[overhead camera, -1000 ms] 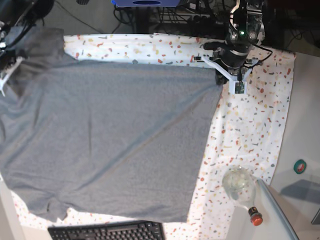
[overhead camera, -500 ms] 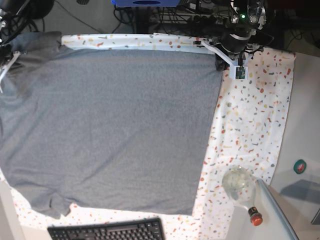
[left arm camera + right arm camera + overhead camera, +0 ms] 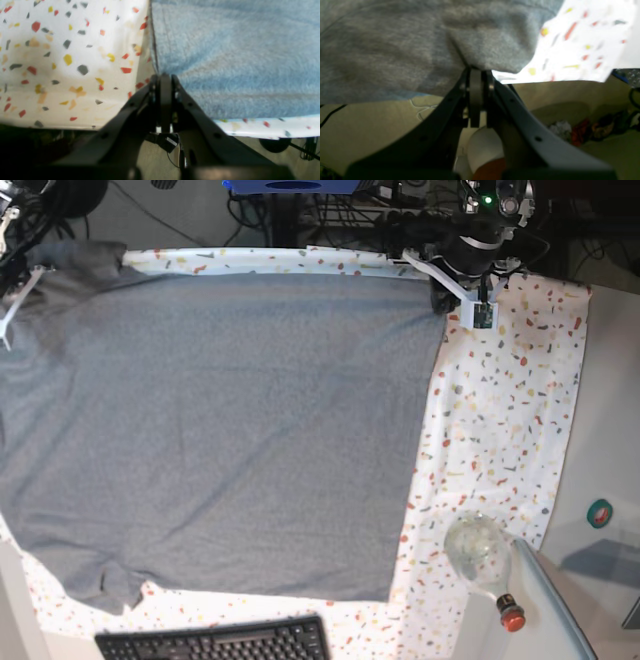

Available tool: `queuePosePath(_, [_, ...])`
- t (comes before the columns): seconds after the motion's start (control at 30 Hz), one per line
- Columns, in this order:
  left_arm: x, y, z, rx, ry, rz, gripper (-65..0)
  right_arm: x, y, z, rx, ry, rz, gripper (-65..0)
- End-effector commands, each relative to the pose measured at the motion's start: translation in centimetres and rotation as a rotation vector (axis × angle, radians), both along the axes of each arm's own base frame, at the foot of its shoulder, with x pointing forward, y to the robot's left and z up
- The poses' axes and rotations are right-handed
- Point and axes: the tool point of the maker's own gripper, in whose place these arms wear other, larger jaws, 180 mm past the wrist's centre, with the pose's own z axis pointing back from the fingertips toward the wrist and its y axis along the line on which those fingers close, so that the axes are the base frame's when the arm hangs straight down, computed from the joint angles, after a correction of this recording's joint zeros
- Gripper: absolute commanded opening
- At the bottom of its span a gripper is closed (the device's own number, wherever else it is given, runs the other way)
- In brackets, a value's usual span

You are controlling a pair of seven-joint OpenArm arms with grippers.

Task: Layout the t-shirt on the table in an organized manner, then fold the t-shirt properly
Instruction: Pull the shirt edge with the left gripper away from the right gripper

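While both arms sit at the far edge of the table (image 3: 520, 410), the left gripper (image 3: 163, 78) has its jaws pressed fully together on a corner of the t-shirt (image 3: 220, 440), pinching the grey fabric right where its hem meets the speckled cloth. The right gripper (image 3: 476, 71) is likewise clamped tight on the opposite far corner, with a bunched fold of the garment rising just above its tips and the table's edge showing to one side. In the base view the left arm stands at the upper right and the right arm is barely visible at the upper left, where the fabric gathers in a darker lump. Compared with a second ago, the far edge of the shirt has been drawn toward the table's far border: it ran slanted and sagging then, with a diagonal crease across the body, and now lies nearly straight and parallel to the border, the crease gone and the cloth much flatter. The left arm has shifted farther from the table's middle with it. The shirt covers most of the table, one sleeve lying at the lower left near a black keyboard (image 3: 215, 643). A clear glass bottle (image 3: 482, 558) with a red cap lies on its side beyond the shirt's right edge, well apart from the fabric, and a small teal disc (image 3: 600, 513) rests on the plain surface farther right.
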Motion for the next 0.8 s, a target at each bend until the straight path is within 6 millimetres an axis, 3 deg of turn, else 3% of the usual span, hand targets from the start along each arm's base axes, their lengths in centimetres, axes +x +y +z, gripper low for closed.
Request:
queuePosePath(0.0, [0.8,-0.1,1.3,0.005,-0.052,-0.007,-65.0,0.9,-1.5,2.0,-0.064,-0.033,0.011,-65.0])
queuePosePath(0.07, [0.5,0.2,1.4,0.013,-0.048,-0.006,-65.0,0.9,-1.4,2.6,-0.08,-0.043,0.013,-65.0])
queuePosePath(0.3, [0.6,-0.3,1.3,-0.001,-0.047,-0.01,-65.0,0.5,-0.7,1.6,-0.05,-0.021,0.012,-65.0])
queuePosePath(0.53, [4.5,-0.5,1.6,-0.014,0.004,0.007,-65.0,4.6,-0.9,2.7,-0.053,-0.104,0.013,-65.0])
queuePosePath(0.77, [9.5,-0.8,3.1,-0.028,-0.072,0.002,-65.0,10.9,0.5,3.0,-0.09,-0.121,0.124,-65.0])
